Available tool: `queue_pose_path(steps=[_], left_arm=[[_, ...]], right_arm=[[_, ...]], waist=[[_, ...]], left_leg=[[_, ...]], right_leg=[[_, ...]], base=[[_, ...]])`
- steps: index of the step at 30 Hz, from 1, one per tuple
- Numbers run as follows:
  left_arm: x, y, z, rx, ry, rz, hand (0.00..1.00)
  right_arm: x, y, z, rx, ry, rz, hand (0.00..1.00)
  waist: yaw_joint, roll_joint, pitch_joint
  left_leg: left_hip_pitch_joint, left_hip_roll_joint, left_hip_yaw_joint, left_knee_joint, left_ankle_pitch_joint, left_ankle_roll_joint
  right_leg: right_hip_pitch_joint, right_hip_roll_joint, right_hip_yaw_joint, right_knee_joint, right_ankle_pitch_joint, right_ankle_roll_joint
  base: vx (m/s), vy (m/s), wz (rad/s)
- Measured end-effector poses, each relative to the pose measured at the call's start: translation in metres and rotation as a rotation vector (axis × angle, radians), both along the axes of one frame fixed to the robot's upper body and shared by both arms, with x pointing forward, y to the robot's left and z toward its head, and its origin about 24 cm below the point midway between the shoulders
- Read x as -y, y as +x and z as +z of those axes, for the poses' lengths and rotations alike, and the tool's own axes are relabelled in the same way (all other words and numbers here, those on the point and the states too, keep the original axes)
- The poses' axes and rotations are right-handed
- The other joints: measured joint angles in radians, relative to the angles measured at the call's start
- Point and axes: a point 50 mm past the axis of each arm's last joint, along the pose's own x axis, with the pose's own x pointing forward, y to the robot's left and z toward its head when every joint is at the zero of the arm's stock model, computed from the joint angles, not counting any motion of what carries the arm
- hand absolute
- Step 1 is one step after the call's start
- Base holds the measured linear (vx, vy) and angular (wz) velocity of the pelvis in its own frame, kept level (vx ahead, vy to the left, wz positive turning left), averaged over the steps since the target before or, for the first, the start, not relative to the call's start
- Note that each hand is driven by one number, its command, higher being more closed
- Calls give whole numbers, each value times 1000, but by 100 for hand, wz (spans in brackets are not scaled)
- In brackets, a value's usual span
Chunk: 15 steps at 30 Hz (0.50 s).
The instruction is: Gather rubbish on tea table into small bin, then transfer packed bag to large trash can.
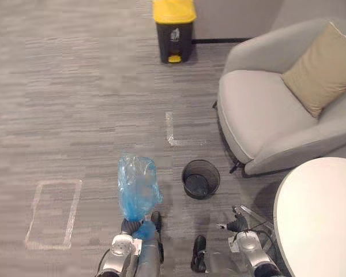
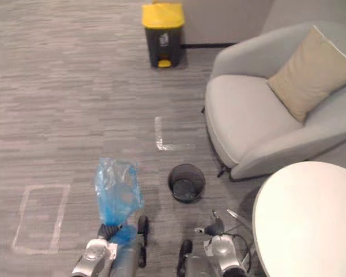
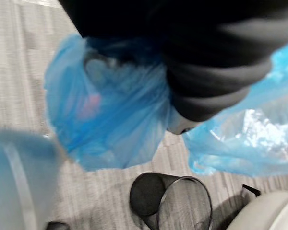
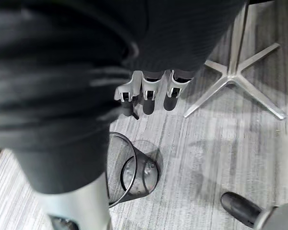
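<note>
That blue bag [image 1: 137, 187] looks like thin, soft film, crinkly and probably a bit slippery. From how puffy it is, I'd guess it's pretty light. It has no stiffness at all, so the place to take it is the gathered neck, since a pinch on the body would likely just slide or tear. The neck bunches up right at the left hand [image 1: 130, 224] and the body balloons out just past it, off the floor. The plastic covers the fingers, so I honestly can't tell how they sit. The right hand [image 4: 153, 91] is empty with its fingers loose, to the right of the black mesh bin [image 1: 200, 179], which has no bag in it. The yellow-lidded trash can [image 1: 174, 29] is well away across the floor.
</note>
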Motion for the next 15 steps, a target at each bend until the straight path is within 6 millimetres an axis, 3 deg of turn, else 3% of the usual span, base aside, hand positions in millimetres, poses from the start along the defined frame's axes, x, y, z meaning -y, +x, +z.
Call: queue_pose_path(steps=[2, 3, 6, 10, 13, 15], left_arm=[[0, 1, 0, 1, 1, 1, 100], [-2, 0, 0, -3, 6, 1, 100], [-14, -5, -3, -30, 44, -5, 100], [-16, -6, -2, -31, 52, -7, 100], [-18, -11, -5, -47, 54, -2, 100], [-19, -14, -6, -53, 55, 0, 100]], right_arm=[[4, -8, -3, -22, -7, -7, 0], [6, -12, -5, -38, -10, -12, 0], [-10, -16, -11, -66, 40, -5, 0], [-11, -14, -11, -69, 42, -1, 0], [-11, -7, -8, -53, 43, 3, 0], [-11, -8, -9, -57, 58, -8, 0]], waist=[[-2, 15, -4], [-1, 20, 0], [7, -15, -12], [8, -14, -16], [8, -10, -20], [9, -14, -25]], left_leg=[[45, 40, 32, 4, -72, -4], [75, 36, 30, -60, -96, -13], [88, -15, 26, -88, -84, 4], [80, -58, 14, -85, -105, 35], [50, -68, 14, -13, -160, 61], [29, -74, 5, 60, -211, 64]], right_leg=[[6, -4, -34, -12, 8, 28], [8, -1, -36, -15, 13, 47], [43, -24, -31, -75, 47, 86], [59, -48, -12, -104, 61, 111], [51, -66, -1, -78, 36, 142], [22, -93, 7, 15, -20, 162]], base=[[-73, 213, 67], [-29, 169, 33], [-2, 173, 20], [1, 164, 19], [66, 119, 6], [134, 105, 10]])
